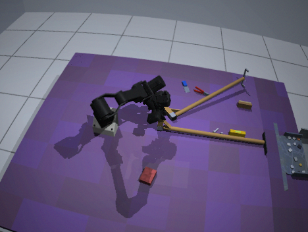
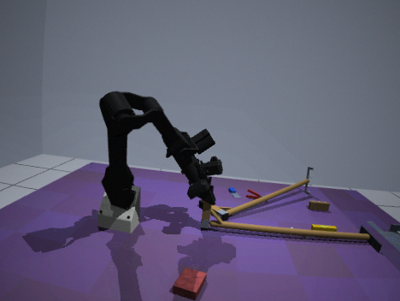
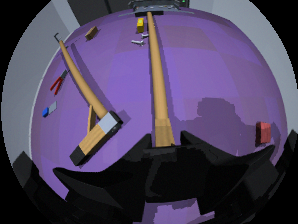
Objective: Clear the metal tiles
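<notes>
My gripper point(image 1: 160, 123) point(image 2: 208, 199) point(image 3: 165, 136) is shut on the handle end of the long scraper point(image 1: 214, 134) point(image 2: 291, 231) point(image 3: 158, 76), low over the purple table. The wooden shaft runs right to a black blade point(image 1: 264, 147) point(image 2: 375, 239) point(image 3: 156, 8), which sits just short of the near edge of the steel bench plate point(image 1: 282, 155). Several small metal tiles point(image 1: 289, 149) lie scattered on the plate. A dark wall at the plate's far side point(image 1: 304, 132) may be the catch box; it is cut off by the frame edge.
A second long pole with a hook point(image 1: 210, 95) point(image 2: 269, 196) point(image 3: 80, 79) lies crossing near my gripper. A yellow block point(image 1: 237, 132) and a bolt point(image 1: 215, 130) lie beside the scraper shaft. A brown block point(image 1: 245, 104), red pliers point(image 1: 198, 91), a blue item point(image 1: 185, 84) and a red block point(image 1: 147, 175) lie around.
</notes>
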`<control>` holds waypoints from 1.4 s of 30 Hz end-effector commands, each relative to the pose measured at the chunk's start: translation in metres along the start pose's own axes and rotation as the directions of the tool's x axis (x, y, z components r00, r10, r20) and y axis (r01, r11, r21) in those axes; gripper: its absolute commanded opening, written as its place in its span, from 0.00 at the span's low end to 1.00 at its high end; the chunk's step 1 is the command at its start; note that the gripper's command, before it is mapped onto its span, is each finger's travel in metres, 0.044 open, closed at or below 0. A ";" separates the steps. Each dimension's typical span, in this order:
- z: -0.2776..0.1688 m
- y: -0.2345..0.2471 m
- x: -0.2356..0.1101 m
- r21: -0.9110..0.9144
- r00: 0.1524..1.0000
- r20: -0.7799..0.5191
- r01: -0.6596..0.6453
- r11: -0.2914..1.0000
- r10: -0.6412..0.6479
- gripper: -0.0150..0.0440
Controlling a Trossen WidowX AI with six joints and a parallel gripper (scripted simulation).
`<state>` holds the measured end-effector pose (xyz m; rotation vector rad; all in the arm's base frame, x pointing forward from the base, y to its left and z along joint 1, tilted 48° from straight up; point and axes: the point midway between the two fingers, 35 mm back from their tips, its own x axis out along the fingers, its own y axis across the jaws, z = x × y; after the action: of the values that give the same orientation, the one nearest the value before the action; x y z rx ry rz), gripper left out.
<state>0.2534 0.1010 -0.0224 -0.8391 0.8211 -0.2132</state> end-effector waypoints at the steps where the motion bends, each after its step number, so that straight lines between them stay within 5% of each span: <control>1: 0.001 -0.006 0.000 0.000 1.000 -0.001 -0.004 1.000 0.004 0.25; 42: 0.002 -0.061 -0.001 -0.009 1.000 -0.004 -0.013 1.000 0.013 0.25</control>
<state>0.2626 0.0643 0.0199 -0.8434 0.8335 -0.2027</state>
